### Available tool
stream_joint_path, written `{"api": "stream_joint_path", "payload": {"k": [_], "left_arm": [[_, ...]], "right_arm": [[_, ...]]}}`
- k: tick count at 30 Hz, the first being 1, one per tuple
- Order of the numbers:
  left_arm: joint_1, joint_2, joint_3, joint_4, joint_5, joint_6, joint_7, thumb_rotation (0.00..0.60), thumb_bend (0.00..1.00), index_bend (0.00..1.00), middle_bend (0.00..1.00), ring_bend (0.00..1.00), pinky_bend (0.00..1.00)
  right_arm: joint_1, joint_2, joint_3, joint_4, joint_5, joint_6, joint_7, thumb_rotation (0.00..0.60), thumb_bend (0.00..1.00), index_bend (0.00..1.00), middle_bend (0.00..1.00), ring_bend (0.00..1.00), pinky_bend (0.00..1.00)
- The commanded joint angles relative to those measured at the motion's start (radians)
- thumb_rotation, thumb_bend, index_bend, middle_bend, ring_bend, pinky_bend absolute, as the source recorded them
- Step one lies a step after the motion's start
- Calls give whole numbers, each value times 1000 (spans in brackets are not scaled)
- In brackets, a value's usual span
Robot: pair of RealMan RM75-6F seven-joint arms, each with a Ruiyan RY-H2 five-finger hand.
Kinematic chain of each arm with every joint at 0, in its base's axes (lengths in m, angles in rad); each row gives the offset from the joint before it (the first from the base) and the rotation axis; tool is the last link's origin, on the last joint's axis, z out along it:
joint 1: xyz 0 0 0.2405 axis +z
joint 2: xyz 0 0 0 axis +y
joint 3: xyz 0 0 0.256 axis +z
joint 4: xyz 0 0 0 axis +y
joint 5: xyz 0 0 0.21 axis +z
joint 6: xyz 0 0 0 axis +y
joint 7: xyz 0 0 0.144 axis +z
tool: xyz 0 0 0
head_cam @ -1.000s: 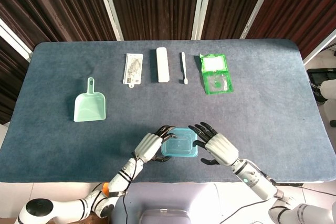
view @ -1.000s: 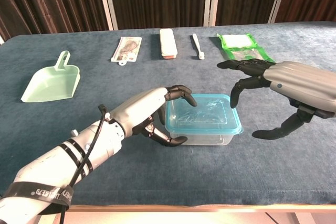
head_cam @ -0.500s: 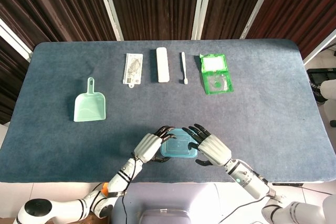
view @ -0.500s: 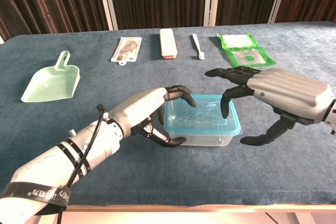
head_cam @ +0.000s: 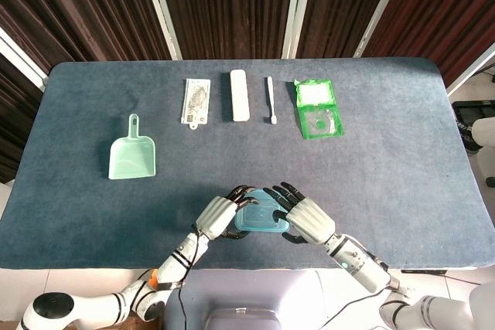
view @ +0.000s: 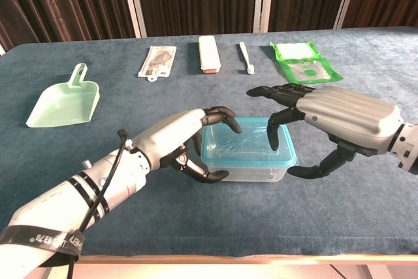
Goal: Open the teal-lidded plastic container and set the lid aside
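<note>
The plastic container [view: 247,155] was placed near the front edge of the tabletop [view: 196,213], with its teal lid [view: 245,143] not yet removed. It was gripped at its left end by the left hand [view: 186,142], fingers over the rim and thumb low on the wall. The right hand [view: 320,119] was spread wide above the right end, holding nothing; contact of the fingertips [view: 273,143] with the lid could not be told. The container was judged light, thin and somewhat flexible, likely slippery. The lid should be taken at its right rim or corner while the base is pinned.

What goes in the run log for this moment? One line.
left hand: grips container | right hand: fingers over lid | lid: on
</note>
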Motion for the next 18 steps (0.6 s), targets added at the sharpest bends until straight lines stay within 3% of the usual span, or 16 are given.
{"api": "stream_joint_path", "payload": {"k": [1,18], "left_arm": [[1,1,1,-1,1,0,0,600,298,287,611,419,473],[6,-19,34,50,43,19,-29,600,300,281,626,437,491]], "right_arm": [[2,0,-1,-3,4,-2,-4,600,391,608,66,0,0],[9,19,-1,-34,29,3,-20,600,393,624,73,0,0]]}}
